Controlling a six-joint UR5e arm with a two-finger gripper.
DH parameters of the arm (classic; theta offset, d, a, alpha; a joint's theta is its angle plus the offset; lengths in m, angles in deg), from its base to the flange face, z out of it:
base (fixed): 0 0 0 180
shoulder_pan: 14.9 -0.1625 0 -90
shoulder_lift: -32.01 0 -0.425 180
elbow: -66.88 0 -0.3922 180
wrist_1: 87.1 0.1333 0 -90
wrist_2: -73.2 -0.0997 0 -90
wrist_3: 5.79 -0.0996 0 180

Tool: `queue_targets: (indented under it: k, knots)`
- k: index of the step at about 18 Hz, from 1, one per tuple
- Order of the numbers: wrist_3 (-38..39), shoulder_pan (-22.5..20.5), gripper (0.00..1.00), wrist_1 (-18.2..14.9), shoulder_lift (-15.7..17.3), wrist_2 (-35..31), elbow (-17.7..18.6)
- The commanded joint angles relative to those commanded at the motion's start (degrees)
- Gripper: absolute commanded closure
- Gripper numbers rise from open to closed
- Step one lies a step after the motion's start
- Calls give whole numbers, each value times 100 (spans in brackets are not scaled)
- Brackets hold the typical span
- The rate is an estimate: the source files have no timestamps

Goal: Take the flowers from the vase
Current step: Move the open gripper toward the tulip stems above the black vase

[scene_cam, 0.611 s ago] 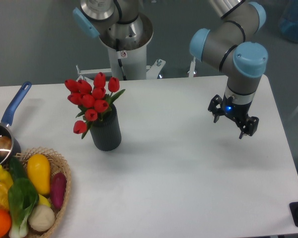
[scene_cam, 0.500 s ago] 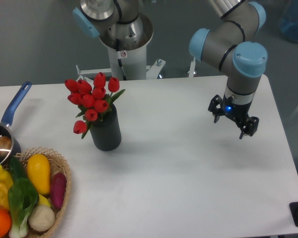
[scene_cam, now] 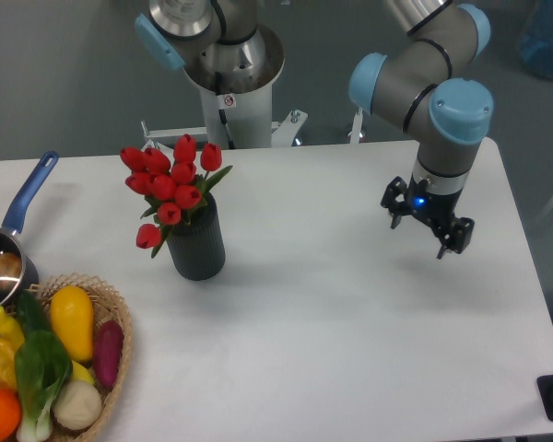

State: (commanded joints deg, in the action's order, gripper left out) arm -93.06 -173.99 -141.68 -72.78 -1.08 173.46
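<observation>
Camera: tool (scene_cam: 419,232) parted — flowers (scene_cam: 170,185) in vase (scene_cam: 196,245).

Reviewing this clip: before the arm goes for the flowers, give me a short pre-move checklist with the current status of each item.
1. Flowers seated in the vase, bunch intact: ok.
2. Vase upright on the table: ok.
3. Gripper free of any object: ok, nothing between the fingers, which stand apart.
4. Gripper positioned over the flowers: not ok, it hangs far off toward the table's other side.
5. Path between gripper and flowers free of obstacles: ok, only bare tabletop shows between them.
6. Saucepan and wicker basket apart from the vase: ok.
</observation>
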Motion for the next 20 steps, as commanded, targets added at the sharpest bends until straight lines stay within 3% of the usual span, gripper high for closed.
queue_targets:
  k: [6,11,13,18,20]
  knots:
    - [279,738,0,-53,872,299,494]
    - [378,756,0,-131,1320,1283,688]
    - [360,695,0,-342,1435,1399,741]
    - [325,739,0,-1229,1576,1600,785]
    - [325,774,0,-1353,1576,1942,864]
